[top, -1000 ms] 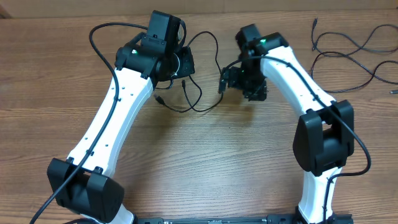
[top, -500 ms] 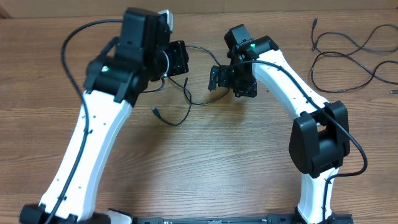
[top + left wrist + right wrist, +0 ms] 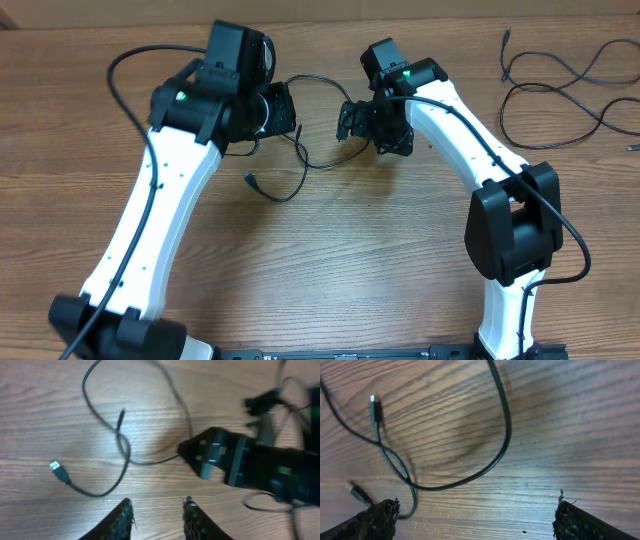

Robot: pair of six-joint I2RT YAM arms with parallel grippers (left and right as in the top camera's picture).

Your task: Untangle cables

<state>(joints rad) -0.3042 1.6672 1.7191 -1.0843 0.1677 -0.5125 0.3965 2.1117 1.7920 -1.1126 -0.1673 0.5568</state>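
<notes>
Thin black cables (image 3: pixel 303 150) lie crossed in a loose tangle on the wooden table between my two grippers, one plug (image 3: pixel 250 180) pointing left. The left wrist view shows the crossing (image 3: pixel 120 442) and a USB plug (image 3: pixel 57 467) ahead of my left gripper (image 3: pixel 157 501), which hovers open with bare wood between its fingers. My right gripper (image 3: pixel 478 501) stands wide open over a curved cable (image 3: pixel 505 425), with a plug (image 3: pixel 374 407) to its left. From overhead, the left gripper (image 3: pixel 288 108) and right gripper (image 3: pixel 347 120) face each other across the tangle.
More thin black cables (image 3: pixel 550 64) lie spread at the table's back right, apart from the tangle. In the left wrist view the right gripper's black body (image 3: pixel 240 460) sits close on the right. Both white arms reach in from the near edge.
My left gripper has gone from shut to open, and its arm swung left, then eased back right. The right gripper shifted left a little, staying wide open. The tangle's left plug has moved nearer.
</notes>
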